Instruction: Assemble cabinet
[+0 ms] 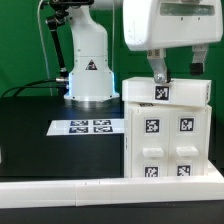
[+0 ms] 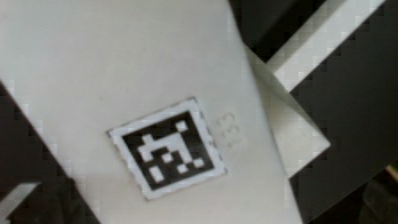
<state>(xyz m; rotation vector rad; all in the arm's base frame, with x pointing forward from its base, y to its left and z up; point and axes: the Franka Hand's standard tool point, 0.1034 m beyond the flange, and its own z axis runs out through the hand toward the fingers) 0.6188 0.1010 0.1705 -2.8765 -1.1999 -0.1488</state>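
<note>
Nearest in the exterior view, a low white rail [image 1: 60,190] runs along the front edge of the desk [image 1: 30,130], whose black top lies bare on the exterior view's left.

Just behind the rail, on the exterior view's right, stands the cabinet [image 1: 168,135], a white blocky box. Its front panel carries two black-and-white tags in the upper half and two more low down beneath raised wide handles. The cabinet's right side lies within the picture, so that edge can be seen. Its left edge can be seen too, with the marker board and open black desk beside it.

On top of the cabinet lies a flat white panel [image 1: 166,92] with a tag at its middle. The pincer [image 1: 160,80] hangs right over this panel, its pale fingers [image 1: 156,68] reaching down to about the tag; whether they touch the panel cannot be told. In the wrist view the tagged panel [image 2: 169,130] fills most of the picture, lying slantwise, with dark gaps past its edges. The pincer stands wide open and grips nothing.

Left of the cabinet, the marker board [image 1: 88,127] lies flat on the desk, reaching up to the cabinet's left edge in the view.

Farthest back, the white robot base [image 1: 88,70] with a triangular warning sticker stands behind the marker board, before a green backdrop [image 1: 25,45].
</note>
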